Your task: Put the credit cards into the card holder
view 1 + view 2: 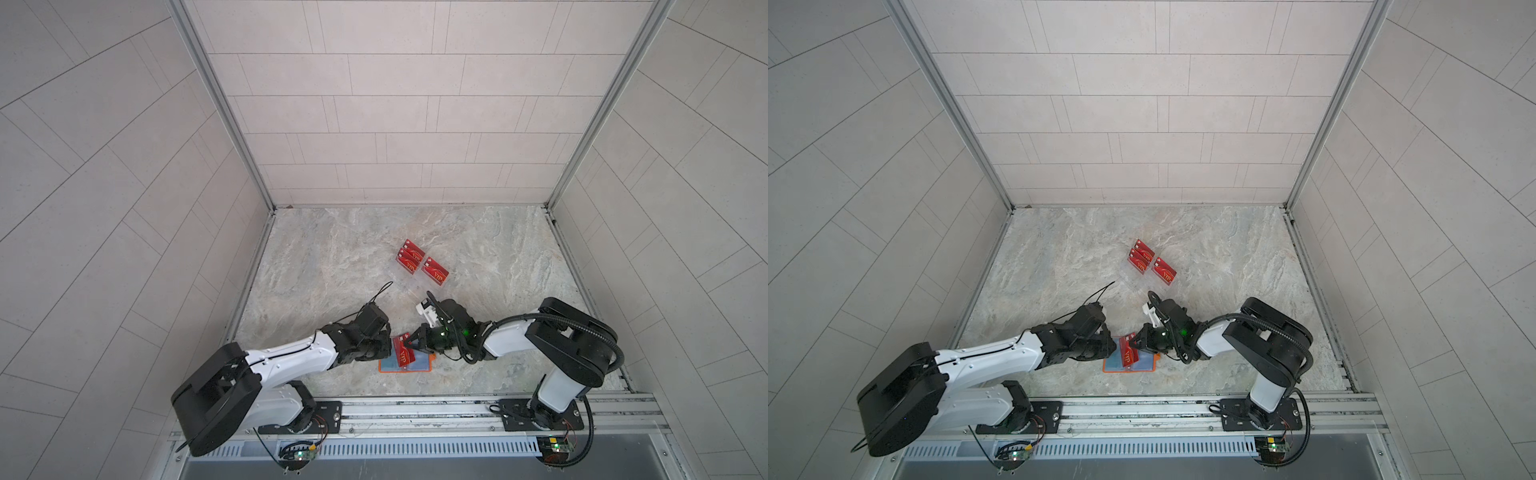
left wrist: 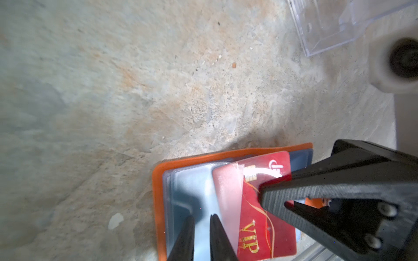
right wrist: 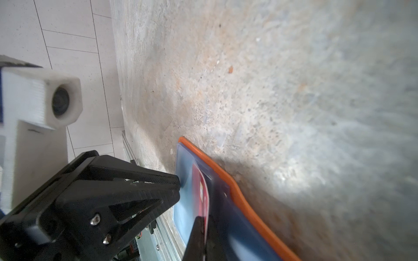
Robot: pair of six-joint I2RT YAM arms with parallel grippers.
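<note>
The orange card holder lies open near the table's front edge, its clear sleeves facing up. My left gripper is slightly open over a clear sleeve at the holder's left side. From the right, my right gripper is shut on one corner of a red VIP credit card. That card stands tilted over the sleeves, its lower edge at the holder. Three more red credit cards sit further back.
A clear acrylic rack at mid-table holds the other red cards. A metal rail runs along the front edge in front of the holder. Tiled walls close in the left, right and back sides.
</note>
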